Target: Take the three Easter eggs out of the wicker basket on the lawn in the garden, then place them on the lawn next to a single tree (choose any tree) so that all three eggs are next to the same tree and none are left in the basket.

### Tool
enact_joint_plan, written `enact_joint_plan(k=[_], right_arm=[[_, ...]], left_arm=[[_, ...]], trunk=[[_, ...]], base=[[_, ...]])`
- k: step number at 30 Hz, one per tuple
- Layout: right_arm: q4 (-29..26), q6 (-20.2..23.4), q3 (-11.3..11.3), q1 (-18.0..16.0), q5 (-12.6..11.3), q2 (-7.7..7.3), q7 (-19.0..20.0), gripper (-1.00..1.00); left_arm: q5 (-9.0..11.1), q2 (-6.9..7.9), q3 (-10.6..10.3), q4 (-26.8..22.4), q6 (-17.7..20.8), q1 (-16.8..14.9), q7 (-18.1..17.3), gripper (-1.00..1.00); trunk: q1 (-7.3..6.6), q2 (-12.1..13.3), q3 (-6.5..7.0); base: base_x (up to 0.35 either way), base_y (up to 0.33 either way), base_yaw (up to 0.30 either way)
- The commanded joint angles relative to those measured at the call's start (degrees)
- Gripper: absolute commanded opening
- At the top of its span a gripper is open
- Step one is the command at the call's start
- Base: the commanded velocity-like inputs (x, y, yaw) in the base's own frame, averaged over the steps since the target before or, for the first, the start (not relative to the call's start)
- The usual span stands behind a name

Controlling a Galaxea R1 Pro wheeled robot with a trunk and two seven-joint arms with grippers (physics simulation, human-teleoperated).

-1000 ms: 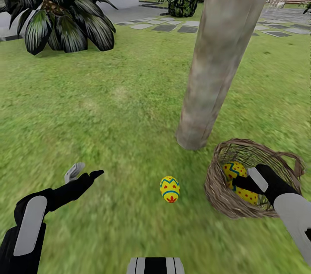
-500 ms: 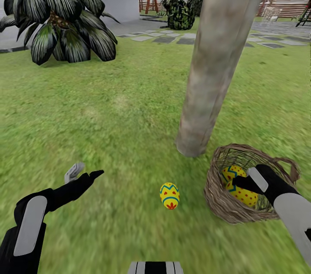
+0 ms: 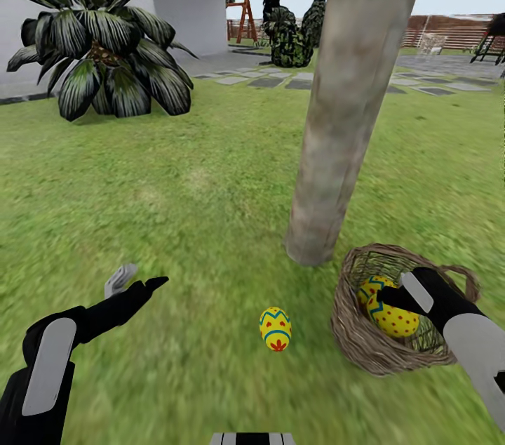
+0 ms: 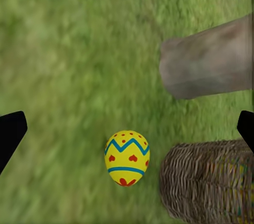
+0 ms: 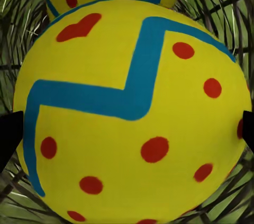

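Left tool [image 3: 137,281] hovers with fingers spread; right tool [image 3: 384,299] reaches down.

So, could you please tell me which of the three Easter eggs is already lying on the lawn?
The lone egg on the grass in front of the tree trunk; the other two eggs sit inside the wicker basket.

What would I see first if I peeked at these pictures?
A bright yellow egg with blue zigzags lies alone on the grass, in front of a big grey tree trunk. To its right, the robot's right hand reaches into a wicker basket at two more eggs.
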Motion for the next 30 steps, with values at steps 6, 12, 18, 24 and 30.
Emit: enact_joint_plan(k=[6,12,18,24,30], right_arm=[[-0.72,-0.06,0.89,-0.02,-0.55,-0.07,-0.4,-1.0],[-3.89,0.27,0.64,-0.02,-0.59,-0.19,-0.36,-1.0],[-13.82,6.68,0.48,0.64,-0.6,-0.39,-0.58,-1.0],[-30.9,14.85,0.05,1.18,-0.66,-1.82,-4.25,-1.0],[-40.17,13.16,-8.79,2.08,-1.07,-2.75,-7.17,-1.0]], left_arm=[[0.58,0.0,0.03,-0.05,0.24,-0.04,0.59,1.0],[0.37,0.0,0.01,-0.05,0.24,-0.04,0.6,1.0],[0.23,0.0,0.01,-0.05,0.21,-0.03,0.62,1.0],[0.3,-0.15,-0.08,0.26,-0.3,-0.02,0.83,1.0],[0.4,-0.18,-0.14,0.49,-0.38,-0.03,0.83,1.0]], trunk=[[-0.16,0.06,1.29],[-0.32,0.14,2.62],[-0.47,0.22,3.94],[-0.63,0.3,5.27],[-0.78,0.39,6.6]], base=[[0.0,0.0,0.0],[0.0,0.0,0.0],[0.0,0.0,0.0],[0.0,0.0,0.0],[0.0,0.0,0.0]])
